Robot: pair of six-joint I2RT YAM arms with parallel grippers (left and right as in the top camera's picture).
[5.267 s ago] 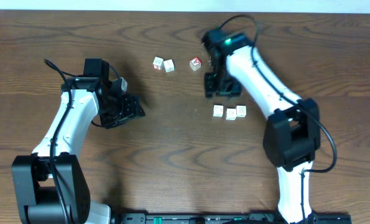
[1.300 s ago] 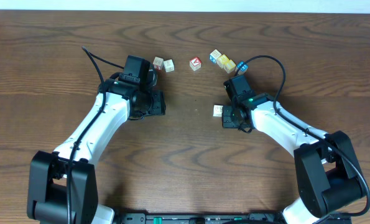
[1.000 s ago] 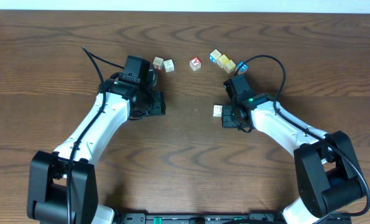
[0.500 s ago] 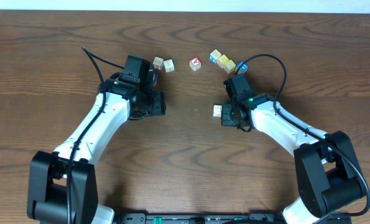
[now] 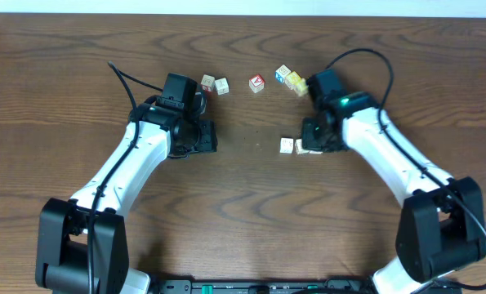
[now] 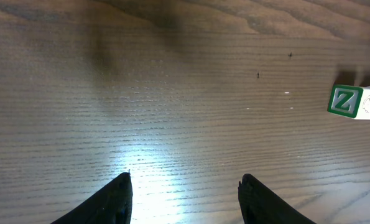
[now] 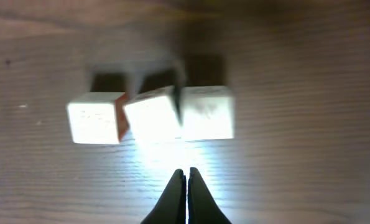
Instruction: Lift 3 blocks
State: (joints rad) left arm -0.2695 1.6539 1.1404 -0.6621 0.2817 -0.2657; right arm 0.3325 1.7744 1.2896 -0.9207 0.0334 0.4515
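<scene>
Since half a second earlier, the right arm had been swung up toward the upper right of the overhead frame, and two pale cubes were uncovered just right of centre where only one had been seen. The left arm had not been moved.

In the right wrist view all three blocks [image 7: 150, 114] were seen in a row across the middle of the frame, resting on the table [image 5: 243, 229]. The middle one was turned slightly and stood slightly apart from the left one. The right gripper [image 7: 186, 173] was held just below the row, its jaws pressed fully together and nothing gripped.

The left gripper [image 6: 185, 183] was held over bare wood left of centre, its jaws spread wide and empty. A green-lettered cube [image 6: 345, 101] was seen at the right edge of its view.

The blocks were judged to be light, hard and smooth-faced, so apt to twist or slip. A hold was judged best taken on the two outer end faces of the row, squeezed as one. For that, the shut jaws would first have to be opened, and the crooked middle block could be squeezed out.
</scene>
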